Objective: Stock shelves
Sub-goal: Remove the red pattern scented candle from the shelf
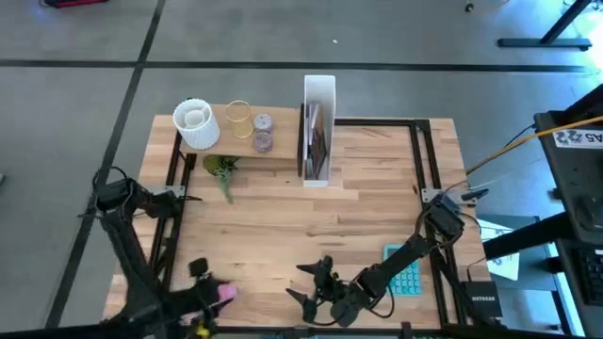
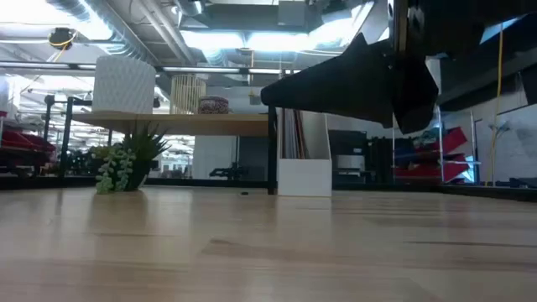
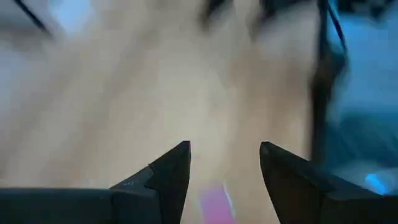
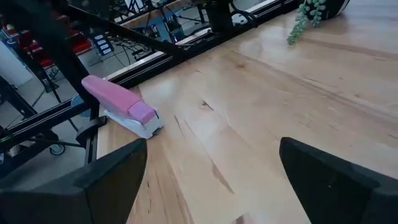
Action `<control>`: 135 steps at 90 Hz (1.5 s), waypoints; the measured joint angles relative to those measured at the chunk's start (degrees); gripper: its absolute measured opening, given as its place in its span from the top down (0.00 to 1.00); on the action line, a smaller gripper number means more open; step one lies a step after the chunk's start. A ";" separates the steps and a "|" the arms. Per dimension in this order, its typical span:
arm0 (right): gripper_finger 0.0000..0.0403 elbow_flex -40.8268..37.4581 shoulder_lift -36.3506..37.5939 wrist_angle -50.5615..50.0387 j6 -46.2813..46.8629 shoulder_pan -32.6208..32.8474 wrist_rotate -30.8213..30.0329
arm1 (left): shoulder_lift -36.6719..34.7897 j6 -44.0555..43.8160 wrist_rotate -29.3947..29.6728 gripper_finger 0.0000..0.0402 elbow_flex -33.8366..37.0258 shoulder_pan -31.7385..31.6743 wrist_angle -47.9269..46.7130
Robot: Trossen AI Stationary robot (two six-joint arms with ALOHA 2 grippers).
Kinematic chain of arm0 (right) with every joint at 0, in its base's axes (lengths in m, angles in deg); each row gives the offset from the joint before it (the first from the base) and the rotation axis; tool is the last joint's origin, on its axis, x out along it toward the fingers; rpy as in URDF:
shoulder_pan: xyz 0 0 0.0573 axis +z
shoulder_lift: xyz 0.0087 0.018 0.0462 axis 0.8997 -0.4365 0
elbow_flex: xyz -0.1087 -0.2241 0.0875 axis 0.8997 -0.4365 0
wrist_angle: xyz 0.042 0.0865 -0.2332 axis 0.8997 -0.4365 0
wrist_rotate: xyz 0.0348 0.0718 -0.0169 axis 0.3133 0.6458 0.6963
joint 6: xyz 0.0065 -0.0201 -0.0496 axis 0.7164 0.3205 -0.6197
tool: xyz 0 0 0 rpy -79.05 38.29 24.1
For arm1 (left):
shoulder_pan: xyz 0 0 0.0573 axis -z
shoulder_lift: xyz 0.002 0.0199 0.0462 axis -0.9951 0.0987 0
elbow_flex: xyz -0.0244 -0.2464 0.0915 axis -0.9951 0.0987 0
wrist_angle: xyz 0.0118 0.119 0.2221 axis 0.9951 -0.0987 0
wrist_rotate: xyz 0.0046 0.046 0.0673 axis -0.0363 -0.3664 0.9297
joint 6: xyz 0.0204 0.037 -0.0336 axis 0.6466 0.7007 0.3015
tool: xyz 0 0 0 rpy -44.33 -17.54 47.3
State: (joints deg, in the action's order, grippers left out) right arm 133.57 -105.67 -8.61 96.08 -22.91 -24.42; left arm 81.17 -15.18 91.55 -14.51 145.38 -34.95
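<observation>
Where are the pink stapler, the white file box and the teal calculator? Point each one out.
pink stapler [image 4: 118, 99]: right wrist view, on its pink top.
white file box [image 1: 319, 89]: high view, on its back wall.
teal calculator [image 1: 407, 278]: high view, on its keys.

You see a pink-and-white stapler [image 4: 121, 107] on the light-wood tabletop [image 1: 283, 235], and a teal calculator [image 1: 405, 271] nearby. The shelf [image 1: 247, 146] carries a white textured pot [image 1: 195, 123]; a green plant [image 1: 222, 171] lies below.

Grey concrete floor [image 1: 85, 56] crossed by dark seams surrounds the light-wood tabletop [image 1: 283, 226]. Beyond it, an open ceiling [image 2: 252, 21] carries ducts and bright light panels; a black desk [image 1: 575, 179] stands at the right
</observation>
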 joint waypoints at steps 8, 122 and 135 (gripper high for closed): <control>0.13 0.00 0.00 0.00 0.33 0.00 -1.37 | -0.02 6.59 5.03 0.56 0.00 -4.59 -0.09; 0.13 27.76 13.62 -50.28 -49.87 -26.90 1.50 | -0.68 -32.96 0.24 0.56 0.76 -7.47 -24.55; 0.13 35.65 13.91 -55.55 -58.94 -29.12 6.62 | 1.30 -34.23 2.01 0.56 0.79 -5.37 -23.85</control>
State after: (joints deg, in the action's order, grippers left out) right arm 169.22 -91.77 -64.16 37.14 -52.02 -17.79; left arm 82.48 -49.41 93.55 -13.72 140.01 -58.80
